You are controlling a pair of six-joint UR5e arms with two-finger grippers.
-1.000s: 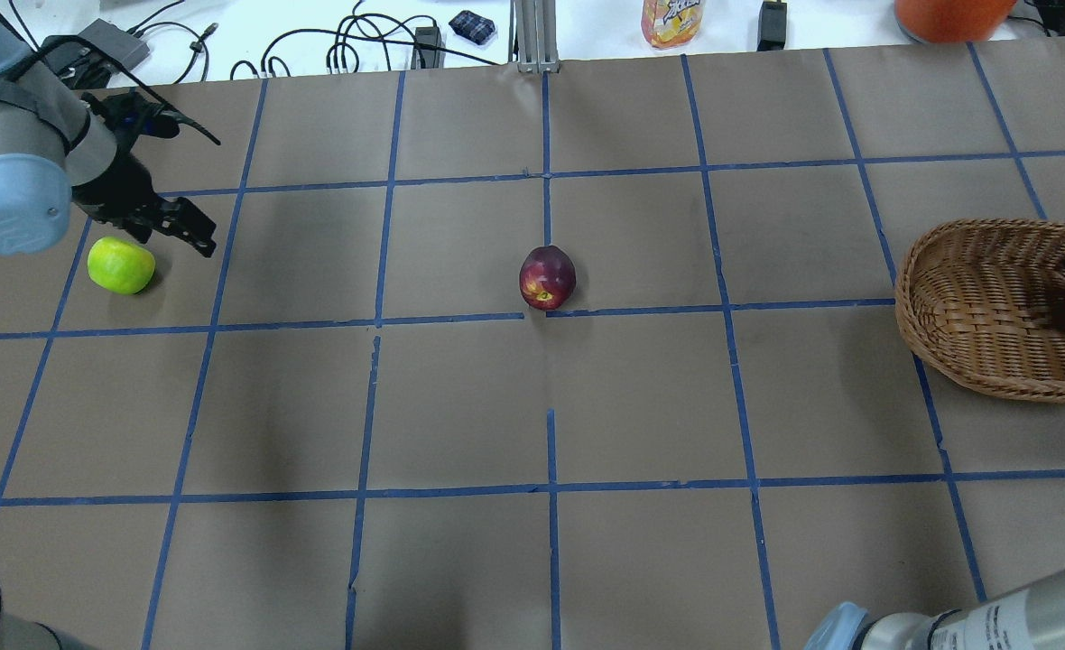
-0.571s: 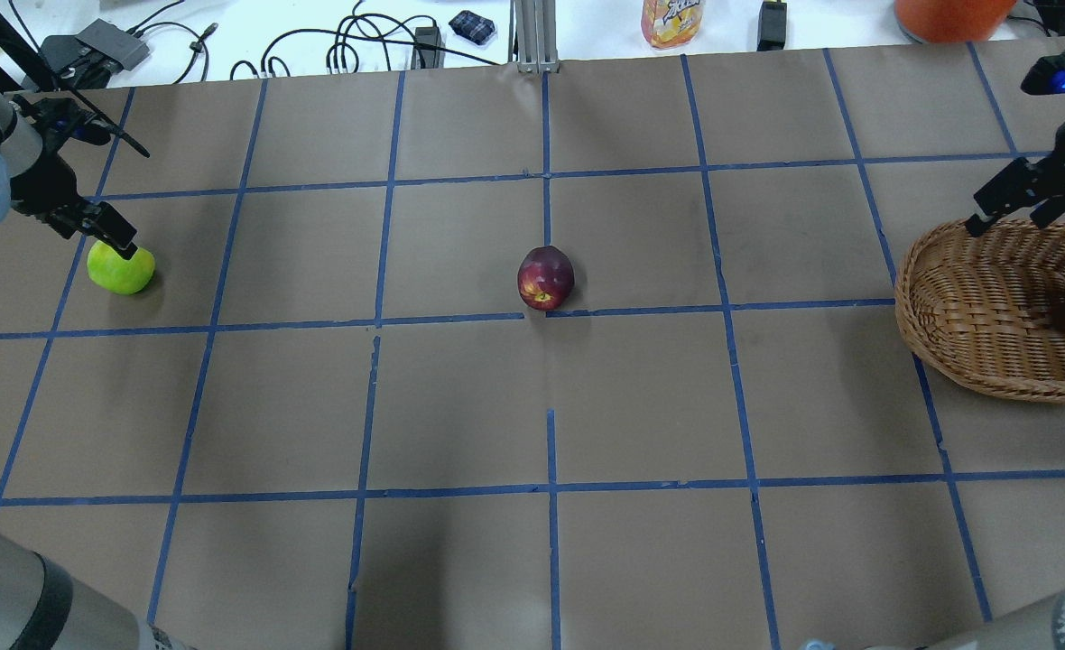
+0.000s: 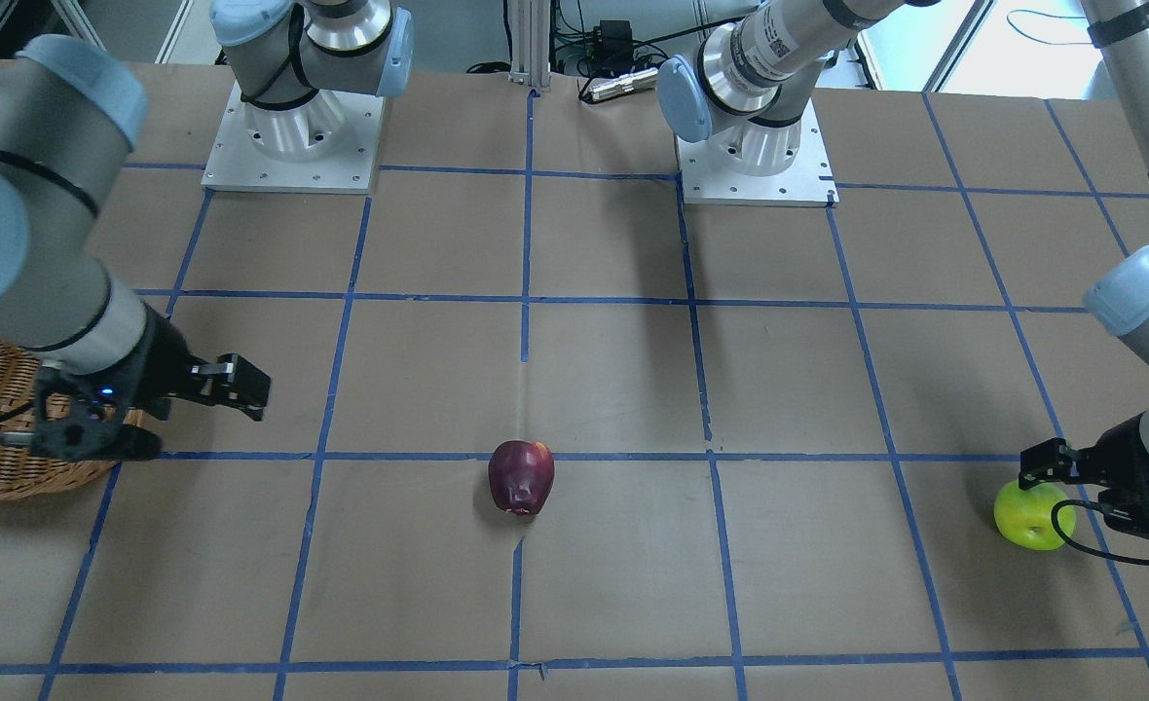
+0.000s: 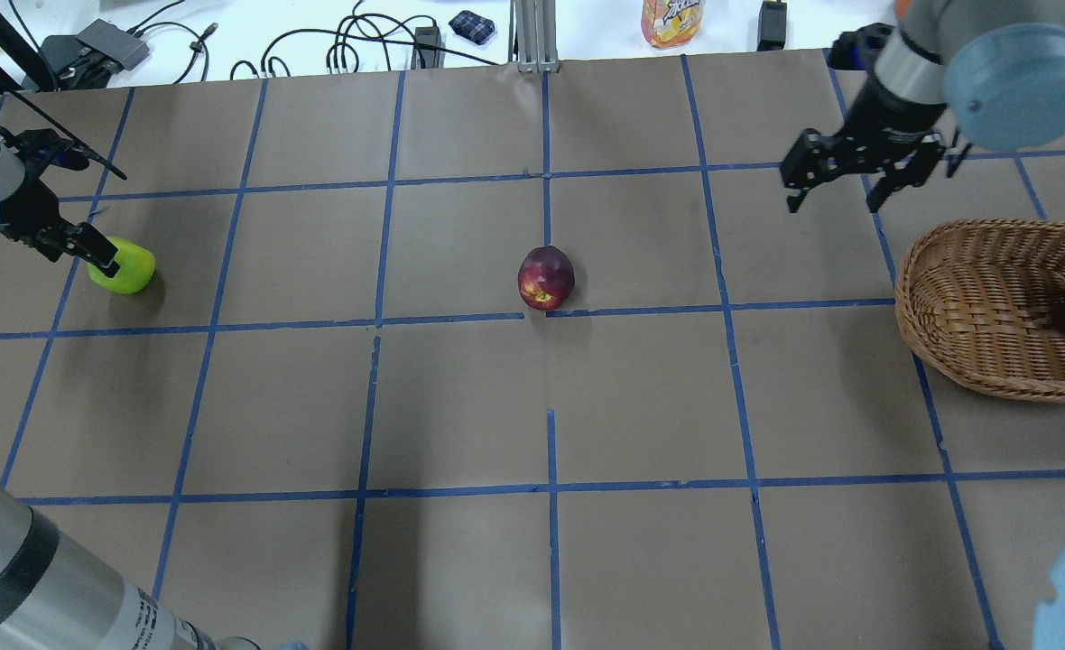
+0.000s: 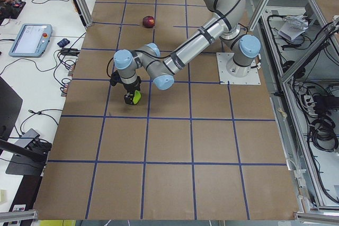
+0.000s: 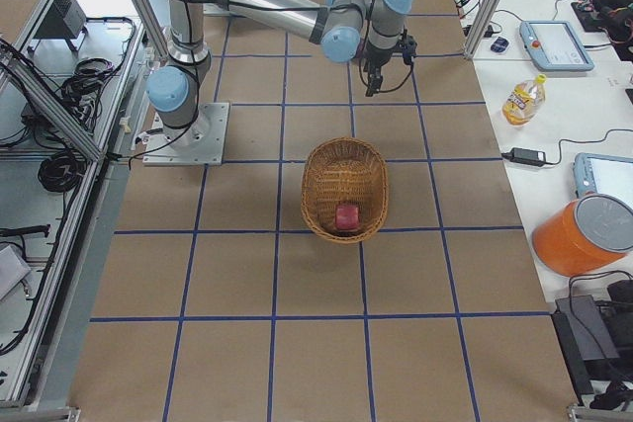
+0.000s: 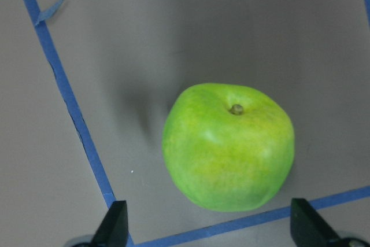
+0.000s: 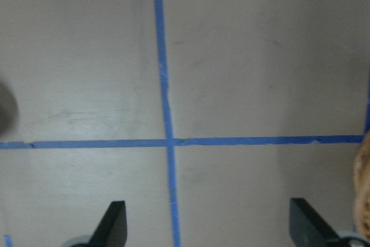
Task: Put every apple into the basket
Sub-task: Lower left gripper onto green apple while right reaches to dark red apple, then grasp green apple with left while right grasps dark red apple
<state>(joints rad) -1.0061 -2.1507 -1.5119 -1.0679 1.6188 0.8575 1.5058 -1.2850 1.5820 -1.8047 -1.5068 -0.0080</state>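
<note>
Left wrist-mounted view shows the yellow-green apple (image 7: pixel 228 146) in the gap of the left pincer (image 7: pixel 209 212), spread wide and gripping nothing.

Opposed overhead and front views sharing the table (image 4: pixel 641 397), end views lengthwise, wrist cameras close.

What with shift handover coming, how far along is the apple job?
Done: one red apple lies in the basket. In hand: the left gripper, open, hovers at the green apple, not yet gripping it. Left: that apple and the dark apple at mid-table must go in; the right gripper is open and empty near the basket.
</note>
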